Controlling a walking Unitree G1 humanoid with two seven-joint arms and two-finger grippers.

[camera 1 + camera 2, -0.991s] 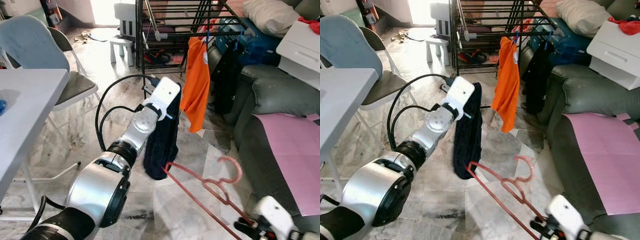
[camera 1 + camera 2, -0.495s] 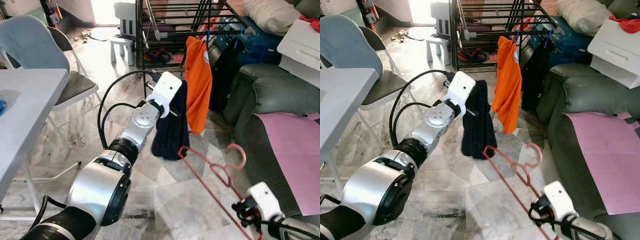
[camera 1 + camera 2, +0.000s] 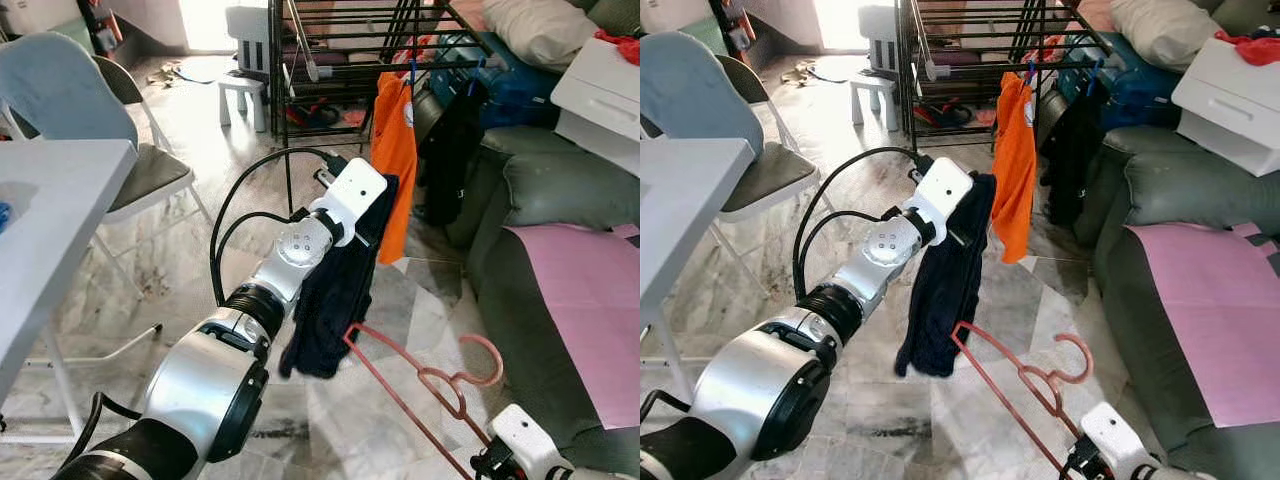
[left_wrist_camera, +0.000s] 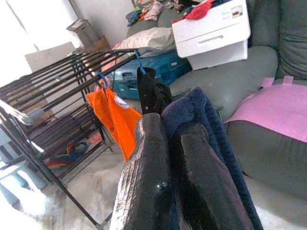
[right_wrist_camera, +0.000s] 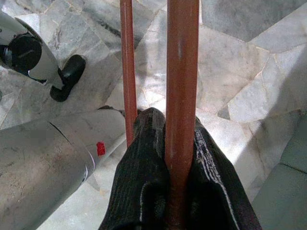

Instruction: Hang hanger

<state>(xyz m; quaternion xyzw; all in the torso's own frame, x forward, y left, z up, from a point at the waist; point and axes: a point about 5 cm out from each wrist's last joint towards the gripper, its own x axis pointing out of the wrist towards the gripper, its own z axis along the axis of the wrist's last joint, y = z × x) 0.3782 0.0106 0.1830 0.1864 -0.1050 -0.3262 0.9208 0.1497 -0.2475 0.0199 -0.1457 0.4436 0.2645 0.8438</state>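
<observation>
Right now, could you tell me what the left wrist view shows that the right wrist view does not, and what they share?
Left wrist view: the left gripper shut on the navy garment, with the orange shirt on the drying rack and the grey sofa beyond.

Right wrist view: the right gripper shut on the red hanger above the marble floor.

Both look along a shut pair of black fingers.

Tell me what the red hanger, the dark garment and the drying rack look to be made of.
Red hanger: probably plastic; thin smooth uniform bars, dull sheen in the right wrist view.
Dark garment: navy cloth, likely fleece or terry; soft fuzzy surface, limp folds, pinched by the left gripper.
Drying rack: seemingly black-coated metal tubing; thin straight rigid rods.
</observation>
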